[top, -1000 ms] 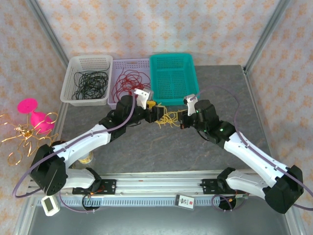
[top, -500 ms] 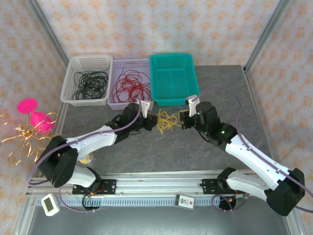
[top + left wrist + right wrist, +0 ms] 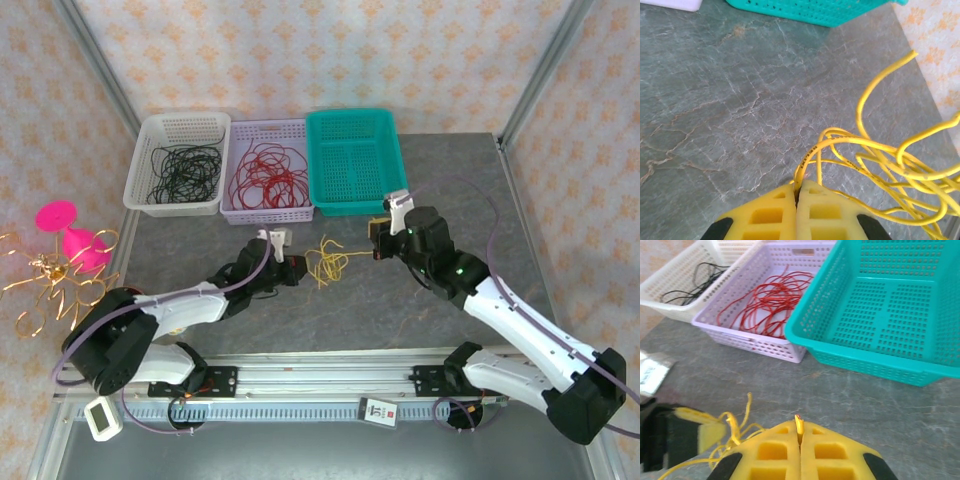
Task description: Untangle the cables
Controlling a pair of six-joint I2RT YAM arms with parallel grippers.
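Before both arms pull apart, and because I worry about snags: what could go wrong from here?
1. The right gripper pinches a strand of the yellow cables very close to its tip, so it may slip free under tension.
2. The left gripper is shut on what look like two strands at once. Pulling could tighten the tangle rather than loosen it.

cables [image 3: 327, 262]: over table [image 3: 350, 310] middle | baskets [image 3: 265, 213]: behind them (three abreast)
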